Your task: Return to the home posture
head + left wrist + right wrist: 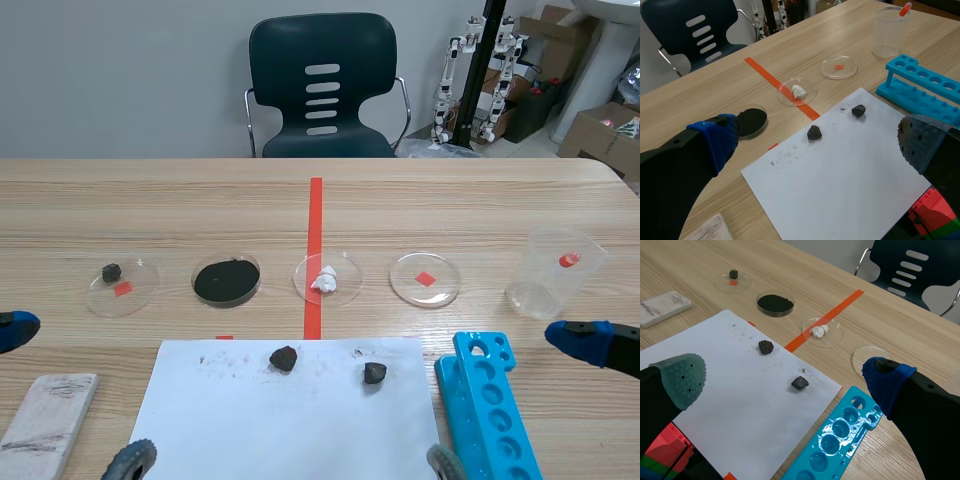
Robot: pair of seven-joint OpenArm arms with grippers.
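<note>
Scene view: left fingers (pixel 14 329) low at the left side of the counter (pixel 480 210), near a pale block (pixel 50 420); right fingers (pixel 580 340) low at the right side, near the blue rack (pixel 495 420). Left wrist view: left fingers wide apart, nothing between them, above the white paper (pixel 850 185) with two dark lumps (pixel 814 132). Right wrist view: right fingers wide apart too, above paper and rack.

Thick matte-black fingers (pixel 670 175) on the left gripper (pixel 817 145), tipped with a blue pad (pixel 715 140) at 9 o'clock and a grey-green dotted pad (pixel 919 145) at 3 o'clock. Same build on the right gripper (pixel 785 377), colours swapped: grey-green at 9 o'clock, blue at 3 o'clock.
</note>
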